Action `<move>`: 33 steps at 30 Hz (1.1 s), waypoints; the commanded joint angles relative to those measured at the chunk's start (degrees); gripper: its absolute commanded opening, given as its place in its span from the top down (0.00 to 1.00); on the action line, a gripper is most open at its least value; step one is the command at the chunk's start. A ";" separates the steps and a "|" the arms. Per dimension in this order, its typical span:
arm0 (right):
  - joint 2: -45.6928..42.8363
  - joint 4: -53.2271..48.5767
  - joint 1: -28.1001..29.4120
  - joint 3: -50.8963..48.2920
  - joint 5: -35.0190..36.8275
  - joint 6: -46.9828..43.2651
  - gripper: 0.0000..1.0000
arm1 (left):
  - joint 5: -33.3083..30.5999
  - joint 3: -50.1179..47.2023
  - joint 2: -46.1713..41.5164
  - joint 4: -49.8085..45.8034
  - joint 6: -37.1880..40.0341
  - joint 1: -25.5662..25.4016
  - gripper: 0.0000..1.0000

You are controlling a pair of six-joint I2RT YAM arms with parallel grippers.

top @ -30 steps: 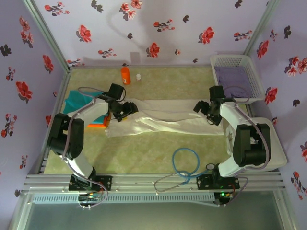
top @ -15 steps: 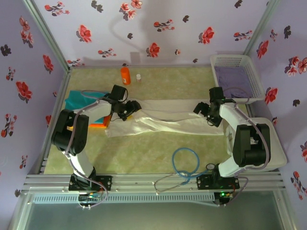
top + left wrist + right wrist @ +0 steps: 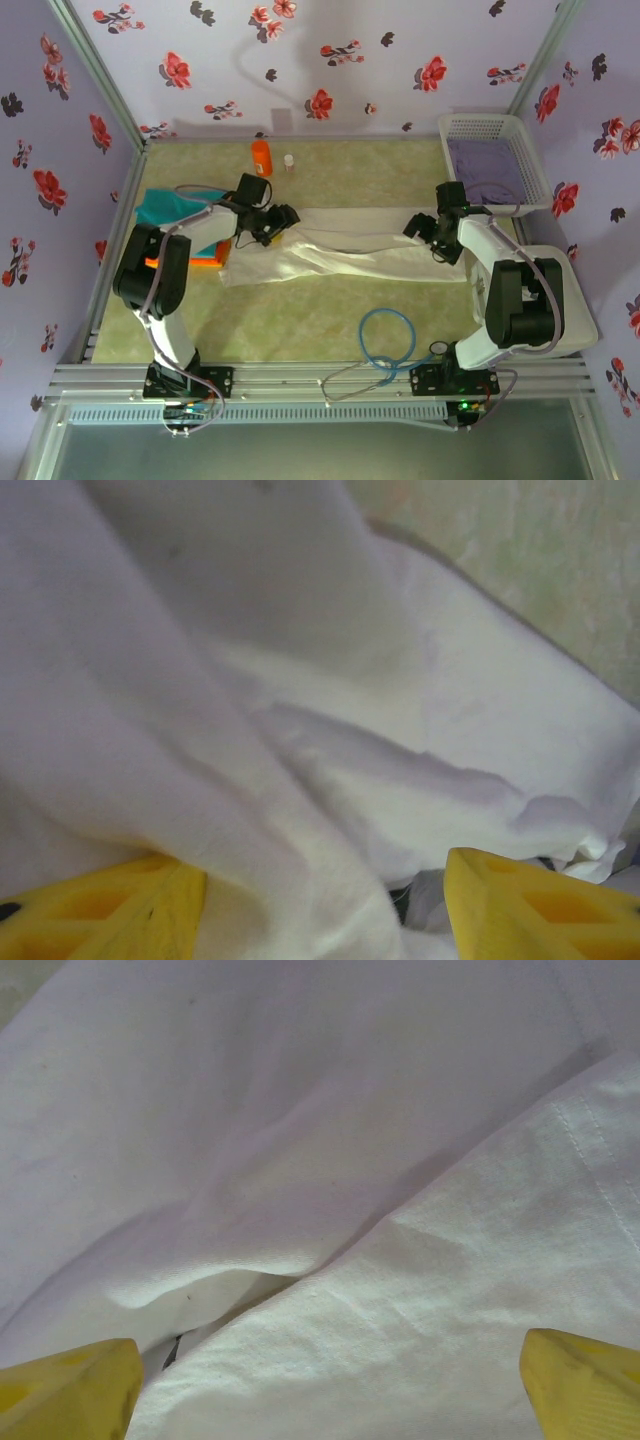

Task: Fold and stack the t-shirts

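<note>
- From the overhead camera you see the white t-shirt (image 3: 350, 250) lying as a long, wrinkled band across the middle of the table (image 3: 300, 320), between the two arms.
- Your left gripper (image 3: 277, 222) sits at the shirt's left end and your right gripper (image 3: 424, 236) at its right end. From above, the jaws are too small to judge.
- The left wrist camera shows them clearly. Its yellow fingertips (image 3: 100, 910) stand apart in the lower corners, with a raised fold of white cloth between them, not squeezed.
- The right wrist camera shows its yellow fingertips (image 3: 70, 1390) spread wide, low over a stitched hem of the same shirt, holding nothing.
- The overhead view adds the surroundings. A folded teal t-shirt (image 3: 160, 208) lies over an orange t-shirt (image 3: 205, 261) at the table's left side, just beside the white shirt.
- An orange bottle (image 3: 261, 157) and a small white bottle (image 3: 289, 161) stand near the back wall.
- A white basket (image 3: 480, 120) holding purple cloth (image 3: 485, 165) sits at the right rear.
- A blue cable loop (image 3: 388, 335) lies near the front.
</note>
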 commanded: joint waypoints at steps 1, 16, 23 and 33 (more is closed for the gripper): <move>-0.34 -0.73 -0.34 -0.11 -0.08 -0.43 0.03 | 1.48 3.66 2.64 3.11 -2.15 -0.45 0.37; -0.89 -1.39 -0.34 -0.58 -0.54 -1.47 0.03 | -0.76 33.39 18.46 -20.04 10.37 -1.37 0.39; -1.10 -1.40 -0.34 -0.83 -0.75 -1.80 0.03 | -4.70 28.56 11.92 -23.86 14.37 -1.25 0.40; -0.42 -0.51 -0.34 -0.84 -2.30 -1.41 0.04 | -6.37 21.85 8.96 -27.45 21.55 -1.31 0.59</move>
